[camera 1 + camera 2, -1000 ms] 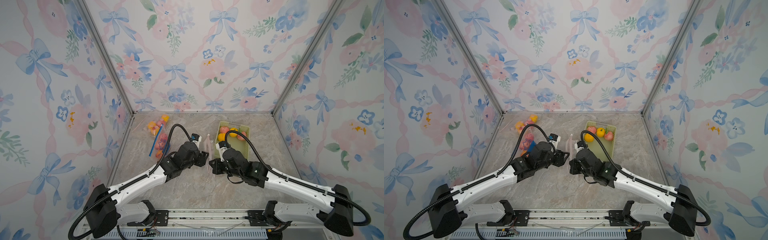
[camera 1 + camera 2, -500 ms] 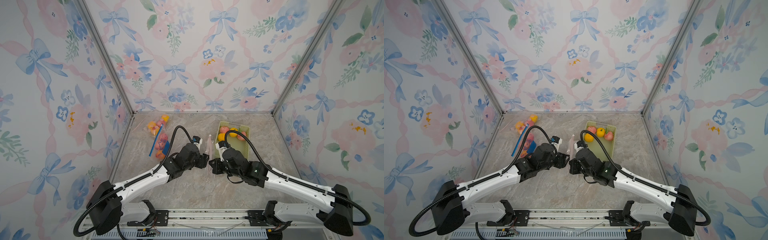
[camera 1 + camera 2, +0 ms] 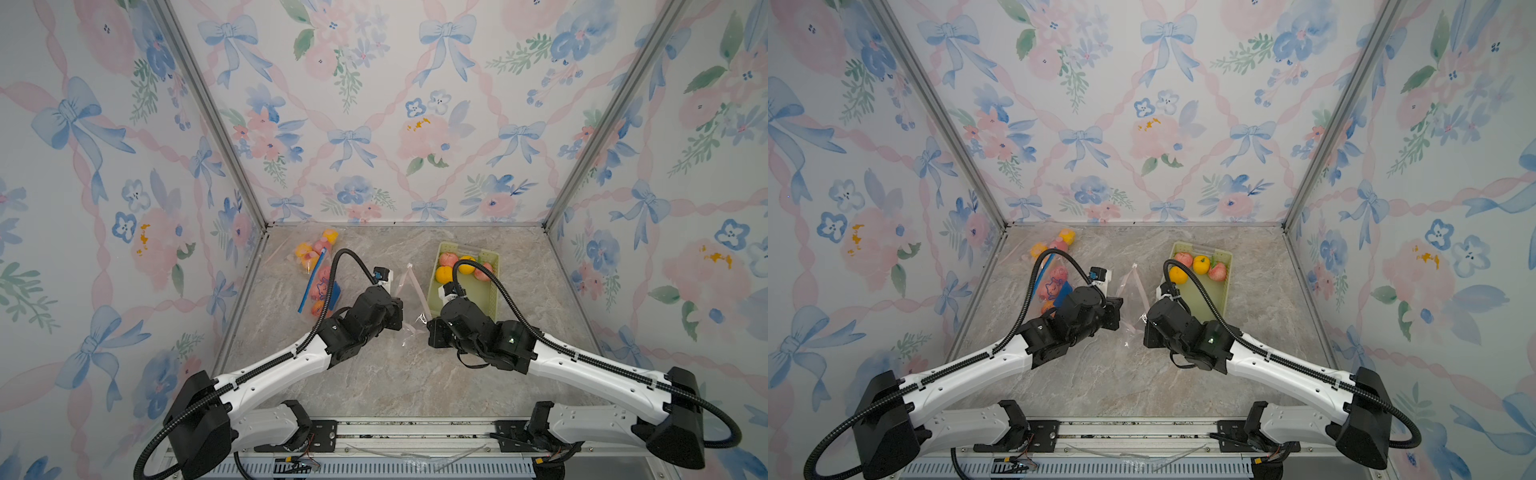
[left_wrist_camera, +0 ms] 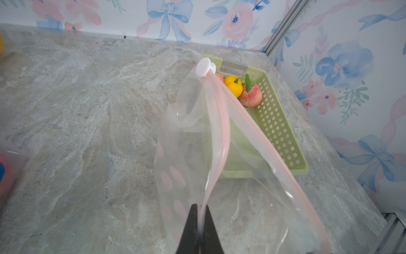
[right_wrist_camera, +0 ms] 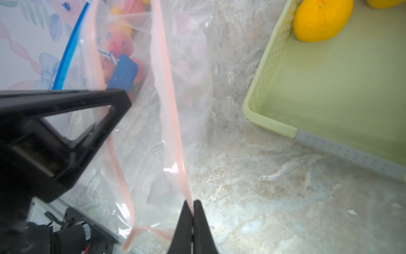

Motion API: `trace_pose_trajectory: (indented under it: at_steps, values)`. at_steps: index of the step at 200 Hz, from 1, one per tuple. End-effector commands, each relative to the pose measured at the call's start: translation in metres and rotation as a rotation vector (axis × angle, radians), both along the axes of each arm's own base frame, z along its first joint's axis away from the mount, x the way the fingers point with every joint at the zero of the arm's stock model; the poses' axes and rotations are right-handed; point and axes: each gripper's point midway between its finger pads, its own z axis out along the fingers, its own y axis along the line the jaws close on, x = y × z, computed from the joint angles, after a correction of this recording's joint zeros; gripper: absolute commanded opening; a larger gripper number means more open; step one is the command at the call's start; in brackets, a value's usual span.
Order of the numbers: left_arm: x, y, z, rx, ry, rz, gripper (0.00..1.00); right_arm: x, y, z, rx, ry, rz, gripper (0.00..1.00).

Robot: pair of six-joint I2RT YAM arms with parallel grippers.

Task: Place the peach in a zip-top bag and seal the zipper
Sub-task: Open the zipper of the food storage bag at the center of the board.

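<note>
Left wrist view: one pink rim of the bag (image 4: 219, 140) is pinched in the tight-pressed fingers of the left gripper (image 4: 201, 233), the opposite rim runs up to the white slider, and beyond, the peach (image 4: 250, 96) is seen at the far end of the basket (image 4: 279, 123).

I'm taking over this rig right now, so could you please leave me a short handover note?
Left claw: shut on one lip of the zip-top bag.
Right claw: shut on the opposite lip; the mouth is spread, the bag empty.
Peach: in the green basket beside the bag, untouched.
Done: bag gripped and opened.
To do: load the peach, then run the white slider along the zipper.
</note>
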Motion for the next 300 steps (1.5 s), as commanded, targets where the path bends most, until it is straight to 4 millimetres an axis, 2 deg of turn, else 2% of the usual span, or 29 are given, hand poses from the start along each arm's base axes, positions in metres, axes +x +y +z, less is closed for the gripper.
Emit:
trace_pose_trajectory:
  at_steps: [1,8,16,41,58,96,137,165,184,223,263,300]
  values:
    - [-0.003,0.01,0.002,0.053,-0.035,-0.003,0.0,0.007,-0.004,0.004,-0.018,-0.005,-0.036,0.18]
    - [-0.005,0.009,0.001,0.054,-0.032,-0.019,0.0,0.009,0.005,0.01,0.022,-0.014,-0.014,0.24]
    - [-0.008,0.007,-0.001,0.053,-0.024,-0.034,0.0,0.012,0.014,0.018,0.073,-0.027,0.007,0.36]
    - [-0.01,0.006,-0.009,0.062,-0.006,-0.048,0.0,0.025,0.028,0.035,0.149,-0.052,0.024,0.57]
    - [-0.01,0.006,-0.016,0.078,0.008,-0.05,0.0,0.033,0.032,0.041,0.161,-0.065,0.015,0.6]
    - [-0.011,0.003,-0.025,0.097,0.025,-0.062,0.0,0.049,0.034,0.047,0.198,-0.075,-0.003,0.73]
    - [-0.014,-0.002,-0.028,0.093,0.038,-0.093,0.0,0.058,0.045,0.045,0.203,-0.062,0.03,0.8]
    - [-0.015,-0.006,-0.027,0.098,0.036,-0.112,0.0,0.059,0.053,0.036,0.18,-0.039,0.058,0.85]
    - [-0.015,-0.008,-0.028,0.097,0.039,-0.112,0.0,0.061,0.047,0.023,0.126,-0.015,0.025,0.85]
    - [-0.012,0.002,-0.027,0.092,0.034,-0.053,0.0,0.057,0.031,-0.007,0.066,0.035,-0.029,0.84]
    - [-0.013,0.001,-0.008,0.068,-0.006,-0.046,0.0,0.052,0.026,-0.029,0.03,0.066,-0.049,0.84]
    - [-0.02,-0.005,0.014,0.063,-0.053,-0.069,0.0,0.058,0.049,-0.035,0.016,0.068,0.002,0.84]
